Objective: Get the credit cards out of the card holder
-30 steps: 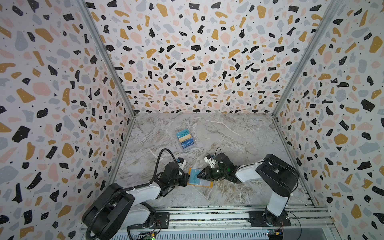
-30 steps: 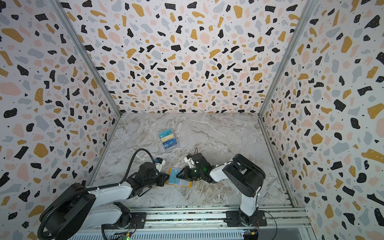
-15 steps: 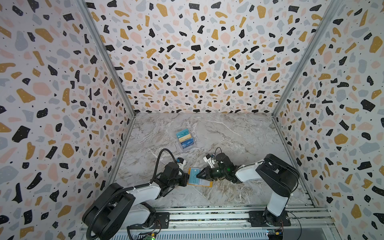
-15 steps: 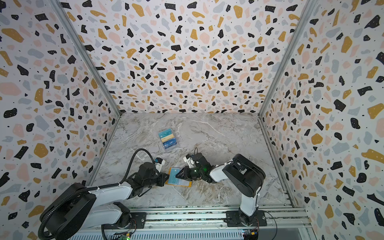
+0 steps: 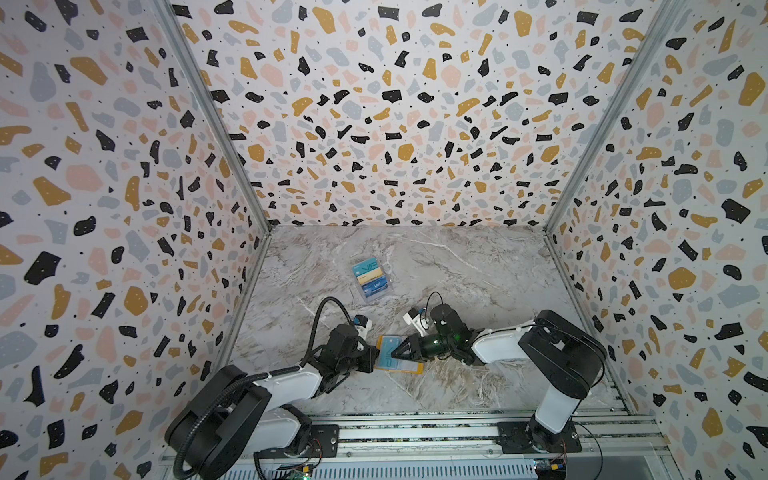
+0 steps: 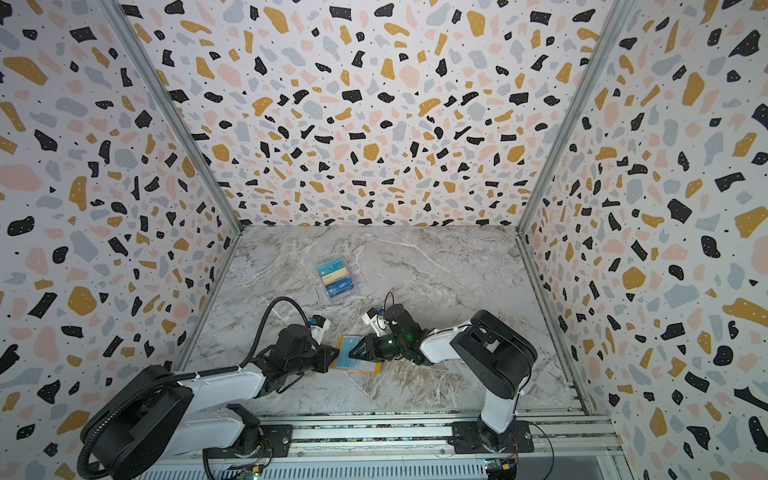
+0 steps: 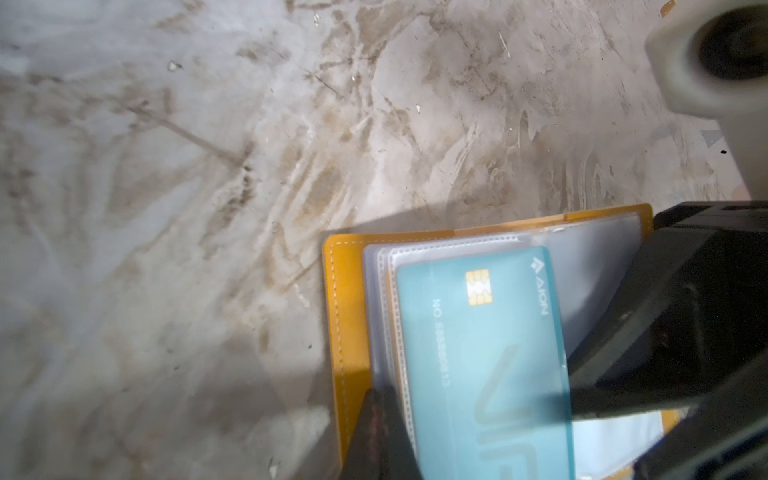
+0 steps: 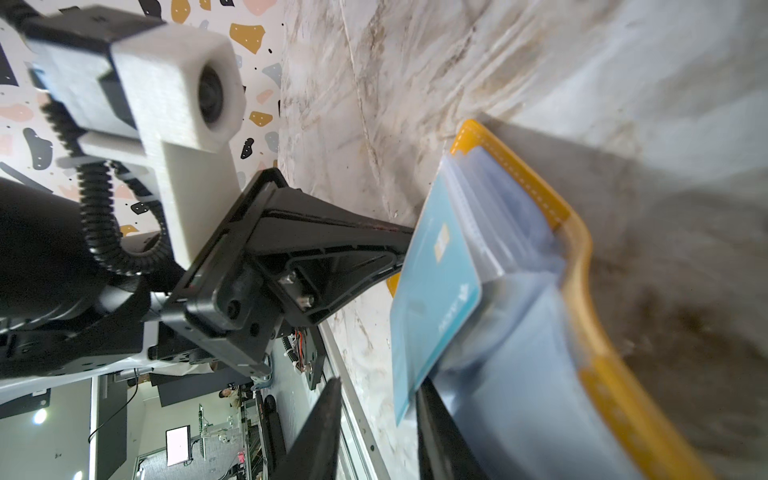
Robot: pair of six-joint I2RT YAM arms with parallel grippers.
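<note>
The mustard-yellow card holder (image 5: 411,369) (image 6: 370,370) lies open on the marble floor near the front, its clear sleeves (image 7: 598,257) facing up. A teal credit card (image 7: 478,353) (image 8: 436,299) with a chip and "VIP" lettering sticks partway out of a sleeve. My left gripper (image 5: 376,353) (image 7: 380,415) is shut, its tip resting on the sleeves' edge by the holder's (image 7: 349,316) yellow border. My right gripper (image 5: 394,352) (image 8: 379,382) is open from the opposite side. The card's free edge sits between its fingers, against one finger (image 8: 440,432). The gold-yellow card is in the clear box farther back.
A clear tiered plastic box (image 5: 372,278) (image 6: 337,277) with several cards stands farther back in the middle. Terrazzo walls close in the left, back and right. A metal rail (image 5: 415,424) runs along the front edge.
</note>
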